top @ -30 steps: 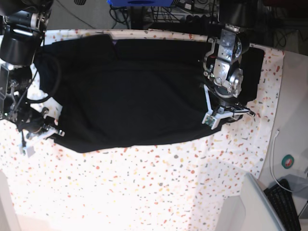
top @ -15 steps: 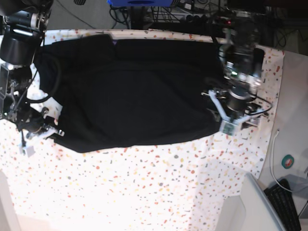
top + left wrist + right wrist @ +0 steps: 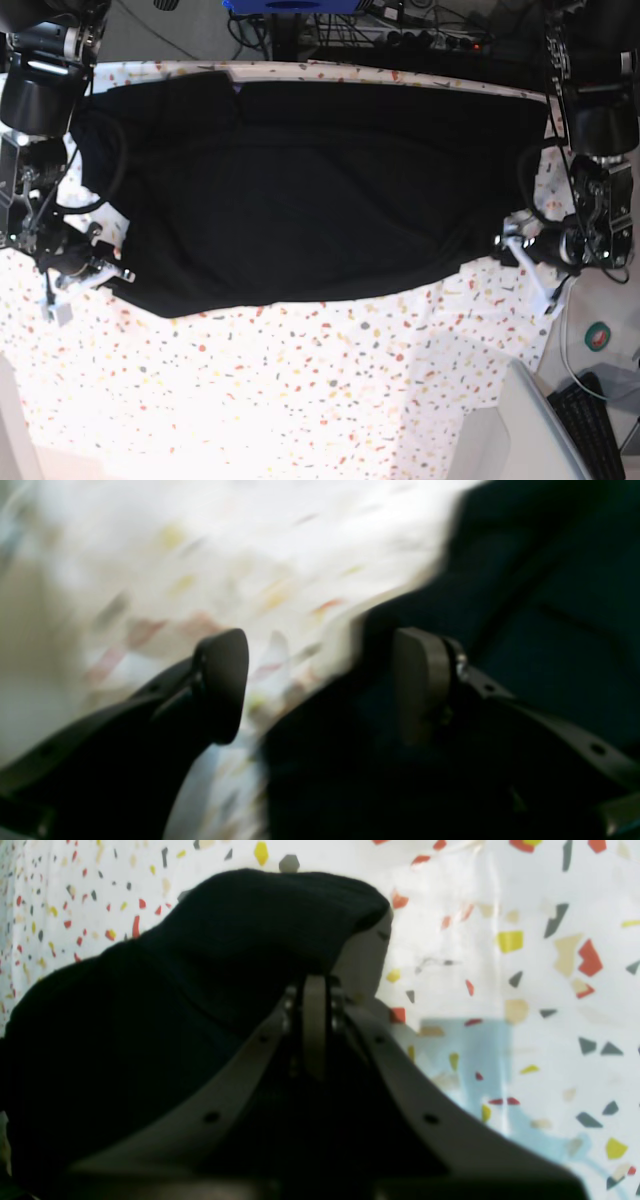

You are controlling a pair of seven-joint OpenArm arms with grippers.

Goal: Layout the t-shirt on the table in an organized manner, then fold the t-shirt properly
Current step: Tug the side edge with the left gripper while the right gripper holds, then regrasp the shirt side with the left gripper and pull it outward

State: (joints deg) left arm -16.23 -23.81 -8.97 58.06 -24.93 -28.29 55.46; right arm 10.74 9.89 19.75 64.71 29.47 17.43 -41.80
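black cloth covered most of the far half of the bench (image 3: 330, 390): the t-shirt (image 3: 300, 190) lay spread wide and mostly flat across the speckled white covering, its near hem running in a shallow curve from one arm to the other. no print showed on the upward side.

the right pincer (image 3: 80, 275), at the base view's left edge, was pressed together on the t-shirt's corner; in the right wrist view its fingers (image 3: 315, 1025) met flat with a dark fold of the t-shirt (image 3: 175, 1005) bunched up and over them, the flecked bench (image 3: 525, 965) bright beyond.

the left pincer (image 3: 530, 270), at the base view's right, hovered by the opposite edge of the shirt, over the bench's rim. its wrist view was blurred, yet the two dark pads (image 3: 222, 685) stood clearly apart with nothing between them; under the gap the edge of the t-shirt (image 3: 525, 580) met the pale bench (image 3: 200, 545).

a keyboard (image 3: 595, 425) sat off the bench's near corner.
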